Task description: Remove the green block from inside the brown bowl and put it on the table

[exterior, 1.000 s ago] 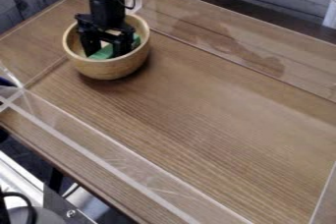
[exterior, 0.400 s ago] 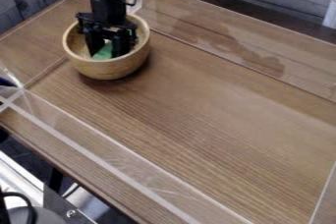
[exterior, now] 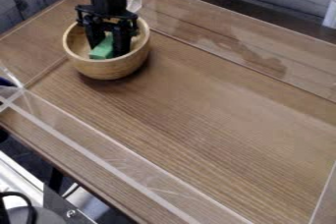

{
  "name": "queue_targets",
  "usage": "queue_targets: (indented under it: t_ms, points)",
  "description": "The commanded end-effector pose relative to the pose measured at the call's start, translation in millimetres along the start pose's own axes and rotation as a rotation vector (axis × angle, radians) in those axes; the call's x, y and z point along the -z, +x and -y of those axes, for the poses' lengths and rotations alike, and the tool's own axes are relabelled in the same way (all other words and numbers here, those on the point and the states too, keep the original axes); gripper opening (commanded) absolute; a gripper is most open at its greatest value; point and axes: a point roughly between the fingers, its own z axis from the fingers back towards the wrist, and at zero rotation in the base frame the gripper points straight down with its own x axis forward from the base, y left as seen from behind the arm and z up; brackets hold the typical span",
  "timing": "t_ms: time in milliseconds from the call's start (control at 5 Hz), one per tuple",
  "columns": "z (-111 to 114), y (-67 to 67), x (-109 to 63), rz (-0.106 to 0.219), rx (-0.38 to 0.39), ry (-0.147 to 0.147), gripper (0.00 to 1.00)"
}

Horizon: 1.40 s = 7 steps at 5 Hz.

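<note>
Gripper (exterior: 105, 39): closing on the green block (exterior: 101, 49)
Brown wooden bowl (exterior: 106, 63): surrounding both, far left
Risk: block catching the rim, if the lift is staying low

Right of brown bowl (exterior: 108, 68): bare tabletop (exterior: 217, 100), wide passage. Bowl's near side: strip of table, then transparent raised edge (exterior: 108, 151). Above bowl: black gripper (exterior: 108, 20) blocks way in.

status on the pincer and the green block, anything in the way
pincer shut on green block, block inside brown bowl, bowl wall around it still to clear
</note>
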Motion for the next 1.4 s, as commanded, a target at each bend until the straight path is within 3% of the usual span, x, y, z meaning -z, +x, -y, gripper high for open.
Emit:
queue_targets:
  t_ms: [0,200,400,600,800,1200]
  points:
    - [-1.5,8.3,-48.4,0.126,-0.006,0.028,0.0]
    - [9.8,6.8,-73.9,0.168,0.005,0.007,0.0]
    - [28.7,4.9,-98.2,0.186,0.021,-0.024,0.0]
    - [56.8,-2.5,-107.2,0.177,0.056,-0.049,0.0]
    - [91.3,-9.3,-110.6,0.153,0.104,-0.064,0.0]
    - [158.2,-27.4,-82.4,0.123,0.197,-0.07,0.0]
